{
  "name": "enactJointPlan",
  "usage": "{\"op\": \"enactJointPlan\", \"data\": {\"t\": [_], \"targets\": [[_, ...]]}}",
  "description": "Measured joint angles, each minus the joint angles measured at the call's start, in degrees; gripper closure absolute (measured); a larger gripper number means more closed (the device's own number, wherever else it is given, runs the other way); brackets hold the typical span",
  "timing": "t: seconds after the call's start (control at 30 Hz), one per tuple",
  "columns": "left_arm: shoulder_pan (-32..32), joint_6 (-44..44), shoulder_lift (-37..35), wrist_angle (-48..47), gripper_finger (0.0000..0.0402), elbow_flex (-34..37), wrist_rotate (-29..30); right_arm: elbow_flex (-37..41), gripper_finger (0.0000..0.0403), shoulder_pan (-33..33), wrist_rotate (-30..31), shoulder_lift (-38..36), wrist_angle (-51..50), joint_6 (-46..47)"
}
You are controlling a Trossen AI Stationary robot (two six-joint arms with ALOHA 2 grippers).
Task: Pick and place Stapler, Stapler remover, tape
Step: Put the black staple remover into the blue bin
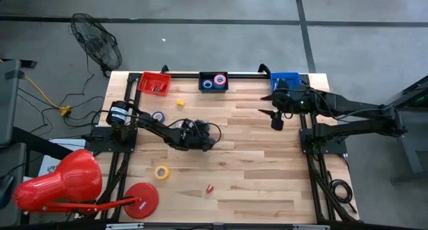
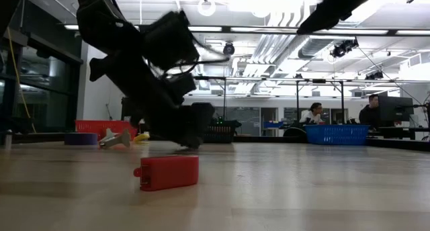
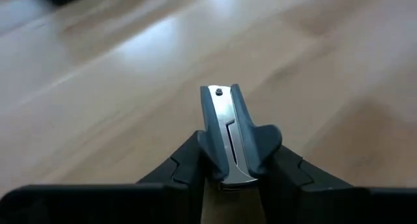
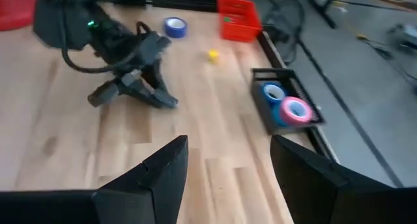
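Note:
My left gripper is low over the middle of the table and shut on a grey staple remover with metal jaws. A small red stapler lies flat near the table's near edge, close in the low view. One blue tape roll and one yellow tape roll lie flat on the wood. A blue and a pink roll sit in the black bin. My right gripper is open, raised near the blue bin, and touches nothing. My left gripper pinches the staple remover between its two fingers, which lie on the flared grey grips at its wide end. The riveted narrow end points forward, away from the fingers. Whether the remover is clear of the table, I cannot tell.
A red bin stands at the far edge left of the black bin. A small yellow piece lies near the red bin. A red lamp with a flat red disc base stands at the near left corner. People sit in the room beyond the table.

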State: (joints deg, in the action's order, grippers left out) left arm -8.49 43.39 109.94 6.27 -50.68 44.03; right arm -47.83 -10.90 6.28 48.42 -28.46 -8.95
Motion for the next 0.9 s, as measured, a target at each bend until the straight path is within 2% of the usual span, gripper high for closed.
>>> {"op": "enactJointPlan", "data": {"t": [0.13, 0.3, 0.47, 0.57, 0.77, 0.9], "targets": [[0.24, -10.96, -2.07, 7.82, 0.0303, -0.08, -2.74, 0.0, 0.0194, 0.0, -2.71, 0.67, 0.41, -1.12], [2.15, -24.34, -3.41, 21.02, 0.0303, -0.13, -9.99, 0.0, 0.0194, 0.0, -5.82, 3.08, 3.01, -2.12], [5.39, -32.02, -4.82, 30.94, 0.0303, -0.31, -17.59, 0.0, 0.0194, 0.02, -10.05, 5.85, 6.65, -3.15], [7.36, -34.93, -5.65, 34.42, 0.0303, -0.45, -22.58, 0.0, 0.0194, 0.04, -11.7, 7.33, 7.06, -3.55], [10.39, -38.63, -5.67, 34.1, 0.0303, -4.76, -34.52, 0.0, 0.0194, 0.04, -14.07, 10.26, 7.85, -5.01], [11.02, -42.01, -5.69, 33.72, 0.0303, -6.92, -36.96, 0.0, 0.0194, 0.04, -14.1, 12.0, 9.67, -6.46]]}}
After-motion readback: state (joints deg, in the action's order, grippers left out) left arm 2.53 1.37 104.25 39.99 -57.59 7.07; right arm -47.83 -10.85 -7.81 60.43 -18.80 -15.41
